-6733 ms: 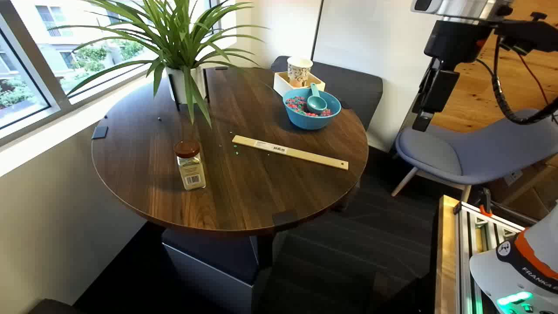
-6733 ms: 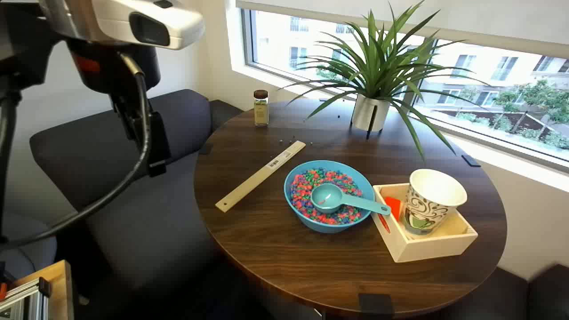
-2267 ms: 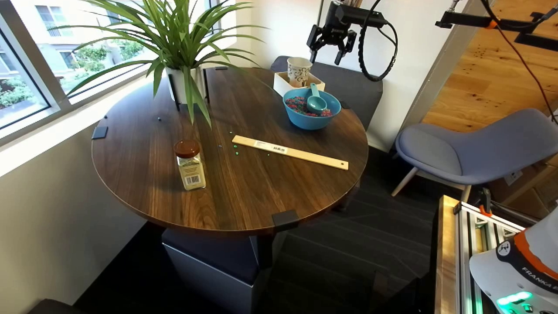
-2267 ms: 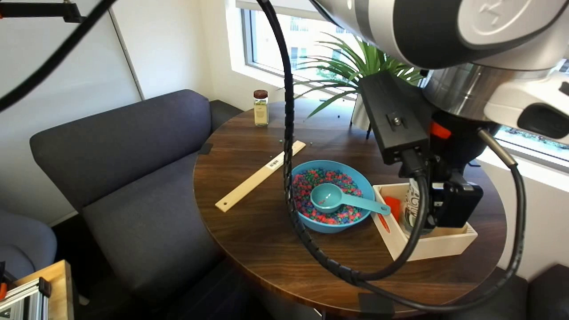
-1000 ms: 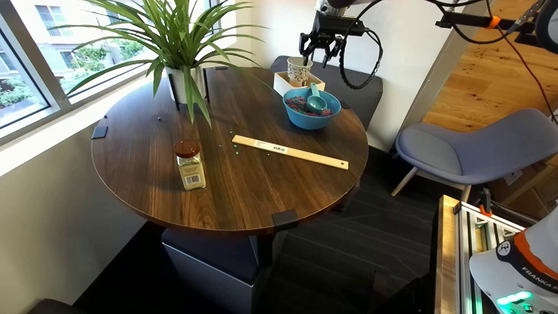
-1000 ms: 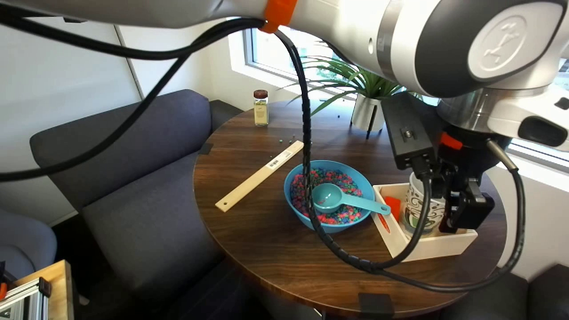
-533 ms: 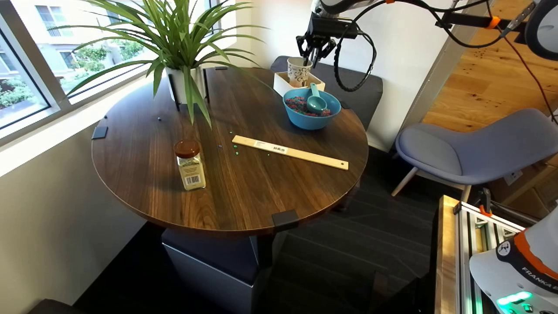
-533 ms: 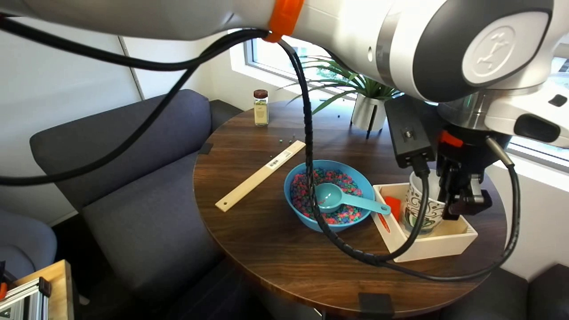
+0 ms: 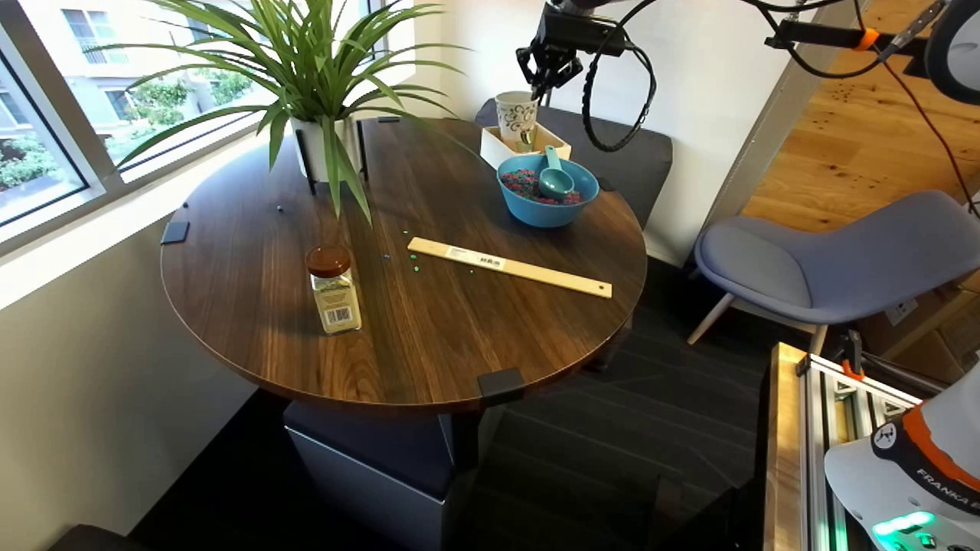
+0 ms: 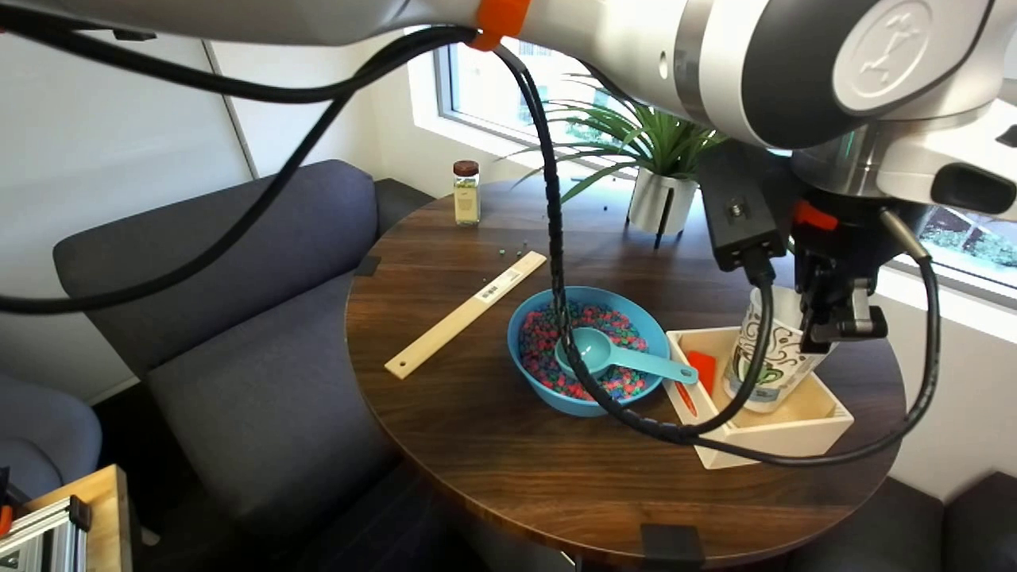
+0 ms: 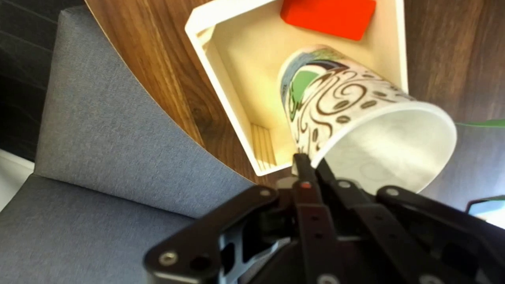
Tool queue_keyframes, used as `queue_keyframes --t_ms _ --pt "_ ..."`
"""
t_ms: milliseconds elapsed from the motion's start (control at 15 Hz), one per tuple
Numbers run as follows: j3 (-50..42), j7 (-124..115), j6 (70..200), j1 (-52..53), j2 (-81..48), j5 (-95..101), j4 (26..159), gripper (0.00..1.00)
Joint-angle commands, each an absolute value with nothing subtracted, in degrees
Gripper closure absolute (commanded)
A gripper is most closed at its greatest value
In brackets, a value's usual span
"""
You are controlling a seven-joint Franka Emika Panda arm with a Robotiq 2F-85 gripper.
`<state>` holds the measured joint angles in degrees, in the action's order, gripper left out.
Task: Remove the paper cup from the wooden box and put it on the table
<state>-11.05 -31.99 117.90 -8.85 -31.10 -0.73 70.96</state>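
The paper cup (image 11: 347,98), whitish with brown swirls and a green patch, leans over inside the wooden box (image 11: 227,96). Its mouth tips toward the right in the wrist view. My gripper (image 11: 311,165) pinches the near rim, one finger inside the mouth and one outside. In both exterior views the gripper (image 9: 538,90) is at the rim of the cup (image 9: 516,115), whose base remains within the walls of the box (image 10: 775,445). Whether that base touches the box floor I cannot tell. The dark round table (image 9: 367,367) carries the box near its edge.
A blue bowl (image 10: 592,409) of coloured bits with a teal scoop (image 10: 584,353) stands against the box. An orange-red piece (image 11: 329,17) lies in the box. A wooden strip (image 9: 509,266), a jar (image 9: 333,295) and a potted plant (image 9: 329,149) share the table. My cable (image 10: 659,429) loops before the bowl.
The fingers have come together on the cup's rim, where they stood apart before. The gripper has since risen slightly, and the cup has gone from upright to tilted.
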Motion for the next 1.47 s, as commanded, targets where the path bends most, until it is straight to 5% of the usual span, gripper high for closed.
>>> queue_keyframes --t_ms 0,667,1400 --pt "-10.8 -30.9 116.4 -8.3 -26.7 -0.3 71.8 0.99" --pt "-5.0 -16.6 114.0 -2.1 -10.8 1.8 74.2 0.99" --pt "-2.4 -14.0 114.7 -0.6 -12.1 1.2 71.2 0.99"
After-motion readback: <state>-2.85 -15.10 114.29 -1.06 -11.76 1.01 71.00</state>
